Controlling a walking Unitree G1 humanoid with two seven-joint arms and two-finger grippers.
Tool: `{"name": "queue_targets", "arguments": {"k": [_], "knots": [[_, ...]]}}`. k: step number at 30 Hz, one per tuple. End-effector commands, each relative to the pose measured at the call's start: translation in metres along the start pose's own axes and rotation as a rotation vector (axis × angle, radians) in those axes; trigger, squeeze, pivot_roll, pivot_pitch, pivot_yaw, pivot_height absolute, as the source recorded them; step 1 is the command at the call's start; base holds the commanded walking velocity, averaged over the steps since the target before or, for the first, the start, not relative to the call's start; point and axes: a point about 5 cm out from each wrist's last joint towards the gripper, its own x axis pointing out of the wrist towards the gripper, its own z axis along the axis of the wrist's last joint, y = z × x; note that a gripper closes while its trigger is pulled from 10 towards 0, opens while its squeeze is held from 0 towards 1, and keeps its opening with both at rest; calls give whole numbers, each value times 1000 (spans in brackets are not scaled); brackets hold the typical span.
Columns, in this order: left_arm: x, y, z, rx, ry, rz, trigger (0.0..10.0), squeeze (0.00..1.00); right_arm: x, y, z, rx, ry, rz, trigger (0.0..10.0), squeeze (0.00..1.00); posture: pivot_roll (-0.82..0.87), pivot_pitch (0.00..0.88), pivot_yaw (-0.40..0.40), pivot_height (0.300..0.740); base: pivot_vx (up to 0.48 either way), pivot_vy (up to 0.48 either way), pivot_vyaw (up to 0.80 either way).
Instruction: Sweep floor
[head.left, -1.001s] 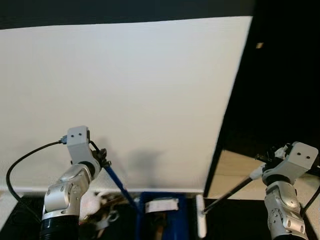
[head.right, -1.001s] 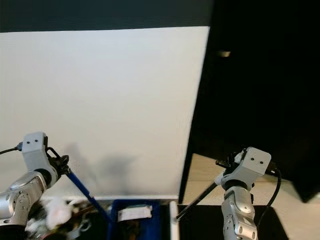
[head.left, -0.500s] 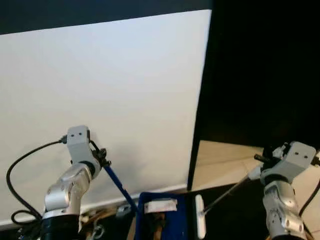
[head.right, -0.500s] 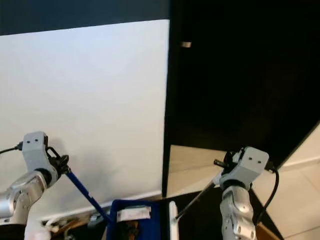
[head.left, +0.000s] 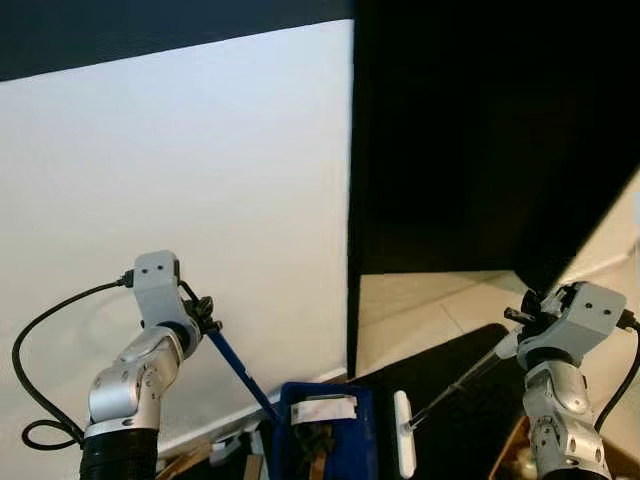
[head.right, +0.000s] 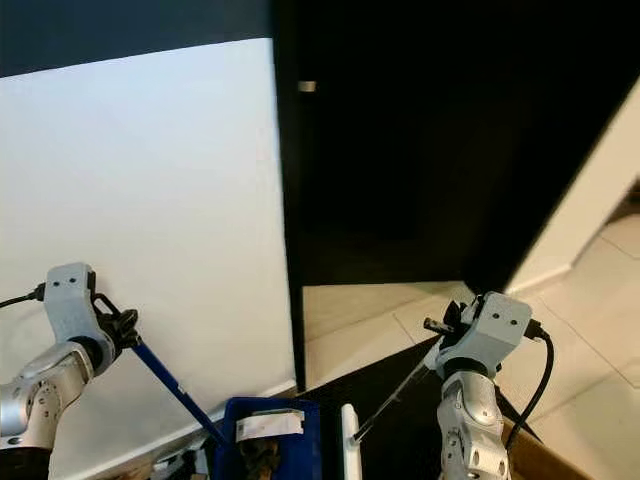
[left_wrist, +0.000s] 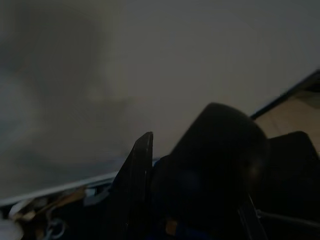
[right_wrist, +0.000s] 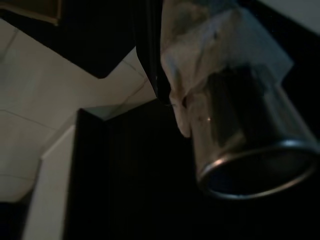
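**Q:** Grippers, status and position?

**R:** Left gripper (head.left: 205, 322) is raised at the robot's left, clenched on the blue dustpan handle (head.left: 240, 372), which slopes down to the blue dustpan (head.left: 325, 430) low in the middle. Right gripper (head.left: 520, 330) is raised at the right, clamped on the thin dark broom handle (head.left: 455, 385), which slants down and inward to the white broom head (head.left: 403, 447). The head stands just beside the dustpan's right edge.

**Q:** Contents of the dustpan?

**R:** A white label or paper piece (head.left: 322, 408) near its top, and something brownish below it; too small to identify.

**Q:** Surroundings?

**R:** White wall (head.left: 180, 170) straight ahead and to the left. Its corner edge meets a black door (head.left: 480, 140) on the right. Light tiled floor (head.right: 590, 330) shows in front of it. A black mat or dark floor patch (head.left: 450, 370) lies under the broom.

**Q:** Obstructions?

**R:** Clutter at the wall's foot, lower left: pale scraps and small objects (head.left: 215, 455), blurred. A brown wooden edge (head.right: 540, 460) sits by the right arm.

**Q:** Wrist cameras?

**R:** Left wrist view is dim: black finger (left_wrist: 135, 190) against the wall. Right wrist view shows a metal tube end (right_wrist: 250, 165) wrapped in clear tape.
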Motion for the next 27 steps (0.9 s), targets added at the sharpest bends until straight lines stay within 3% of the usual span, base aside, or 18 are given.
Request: {"name": "queue_targets", "arguments": {"k": [1, 27], "knots": [[-2, 2, 3, -7, -22, -9, 10000, 0, 0, 1, 5, 9, -22, 2, 10000, 0, -33, 65, 44, 740, 0, 0, -556], [-1, 2, 2, -7, -19, -11, 10000, 0, 0, 1, 4, 5, -18, 4, 10000, 0, -37, 64, 44, 740, 0, 0, -559]]}}
